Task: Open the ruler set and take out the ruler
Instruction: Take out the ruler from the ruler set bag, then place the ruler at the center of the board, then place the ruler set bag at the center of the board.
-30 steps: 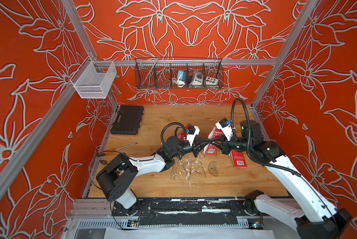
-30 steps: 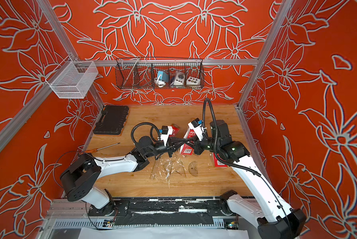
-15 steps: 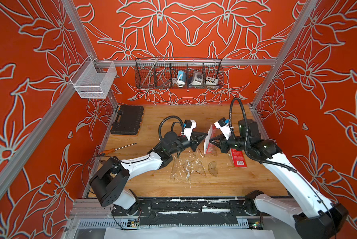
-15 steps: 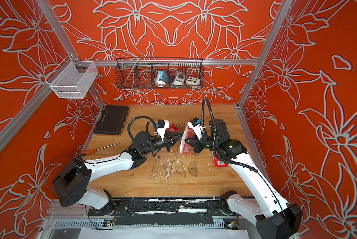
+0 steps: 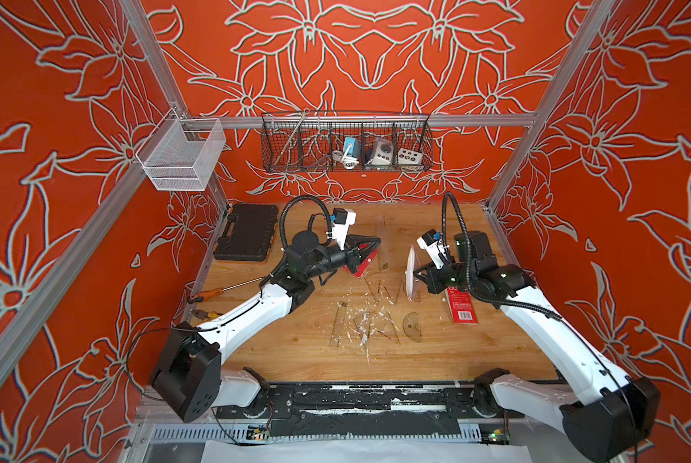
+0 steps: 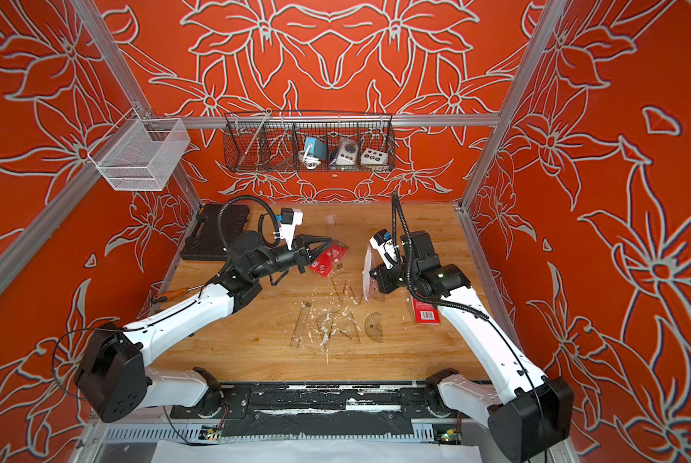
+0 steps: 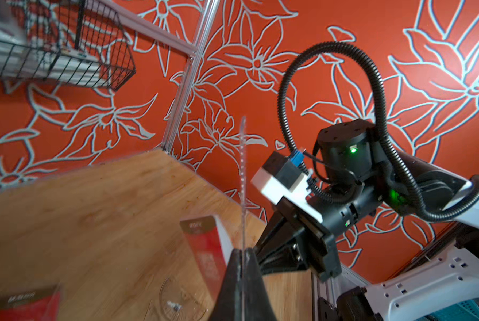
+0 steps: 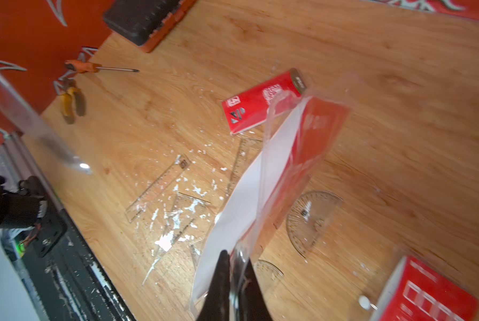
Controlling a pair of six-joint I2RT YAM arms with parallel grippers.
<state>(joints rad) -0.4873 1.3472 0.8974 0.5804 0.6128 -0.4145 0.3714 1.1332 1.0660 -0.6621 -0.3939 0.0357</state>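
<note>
**Ruler out, claws apart**

The left claw [image 7: 243,251] is pinched tight on the clear ruler [image 7: 243,172]. The ruler stands edge-on out of the jaws in the left wrist view, with nothing but its own thickness between them. This claw hangs over the table [image 5: 296,352] left of centre, just by a red pack [image 5: 360,267] that lies on the wood.

Between the arms, loose clear set squares [image 5: 360,328] and a protractor [image 5: 412,326] lie flat among white flecks.

The right claw [image 8: 234,278] is closed almost fully on one edge of the pouch [image 8: 282,166]. The pouch is a clear sleeve with a white-and-red card inside, and it is held on edge, off the table, right of centre. A second pack [image 5: 462,308] lies on the wood beside the right arm.

A second ago the two claws met nose to nose at mid-table, both at the pouch. Half a second ago they had begun to part. Now they are well apart: the left has drawn back leftward with the ruler, and the right has moved only a little rightward with the pouch. The packs, set squares and protractor on the wood lie where they lay before.
</note>
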